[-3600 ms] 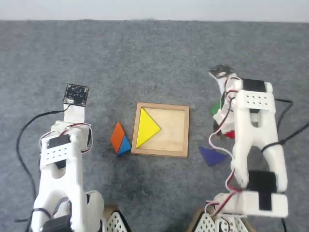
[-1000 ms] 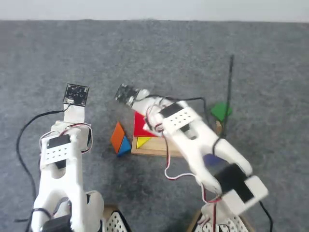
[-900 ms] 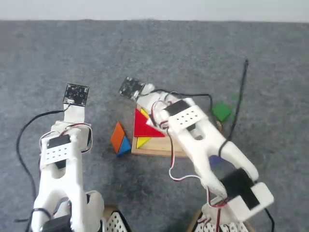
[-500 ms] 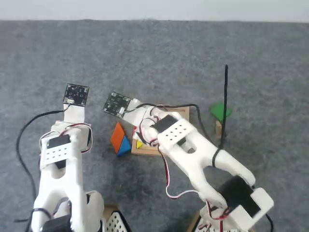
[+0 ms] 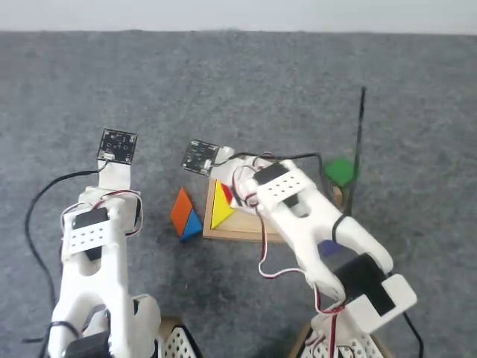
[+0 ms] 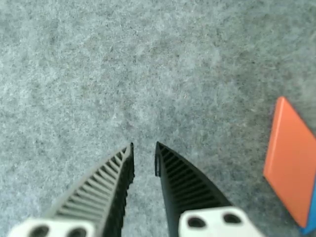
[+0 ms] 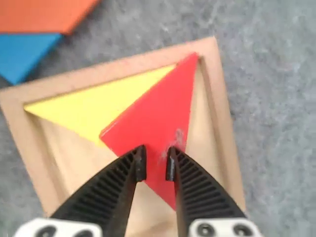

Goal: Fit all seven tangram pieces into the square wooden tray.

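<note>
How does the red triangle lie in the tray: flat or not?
Not flat: the red triangle rests partly on top of the yellow triangle.

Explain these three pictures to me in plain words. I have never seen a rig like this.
The two white machines are small robot arms, the left arm and the right arm, each ending in a two-fingered gripper. The high view comes from a fixed camera above; the other two come from cameras on the wrists, looking along the black fingers. On the grey carpet lies a square wooden tray holding a yellow triangle, with a red triangle partly over it. The right gripper is above the red triangle, slightly open, not clamped on it. The left gripper is over bare carpet, slightly open, holding nothing. An orange piece and a blue piece lie beside the tray; a green piece lies on its other side.
</note>
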{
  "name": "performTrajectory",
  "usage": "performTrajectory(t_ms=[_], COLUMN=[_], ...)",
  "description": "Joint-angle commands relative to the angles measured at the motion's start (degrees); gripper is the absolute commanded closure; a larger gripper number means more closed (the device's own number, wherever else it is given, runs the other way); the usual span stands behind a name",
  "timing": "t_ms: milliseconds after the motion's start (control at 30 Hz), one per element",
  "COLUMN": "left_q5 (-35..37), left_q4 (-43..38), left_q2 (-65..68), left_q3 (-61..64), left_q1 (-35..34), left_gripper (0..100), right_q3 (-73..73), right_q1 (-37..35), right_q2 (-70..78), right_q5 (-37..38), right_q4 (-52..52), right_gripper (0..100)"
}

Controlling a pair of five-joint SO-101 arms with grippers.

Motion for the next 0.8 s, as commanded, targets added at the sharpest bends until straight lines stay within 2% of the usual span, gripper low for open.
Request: performTrajectory(t_ms=[0,333,433,533,667,767], left_q5=[-0.7,-0.7,-0.7,-0.7,-0.7,-0.7], left_q4=[-1.3,-1.3,-1.3,-1.3,-1.3,-1.3], left_q2=[-1.6,-1.6,-1.6,-1.6,-1.6,-1.6], left_q3=[-0.1,-0.1,-0.1,-0.1,-0.1,-0.1], left_q1=[-0.2,-0.2,-0.2,-0.2,-0.2,-0.2], left_gripper=[93,93,93,93,93,93], right_q3=[-2.8,-4.2,-5.5,-5.8,-4.0,1.0], right_q1=[3.2,6.0,6.2,6.5,6.2,4.4], right_q2=[0.2,-0.2,-0.7,-5.1,-13.5,-16.0], right_q5=[4.7,6.3,3.7,-0.8,-1.2,-0.8], right_q4=[0.9,0.3,1.0,4.5,11.1,10.0], right_gripper=[92.3,92.3,92.3,92.3,92.3,92.3])
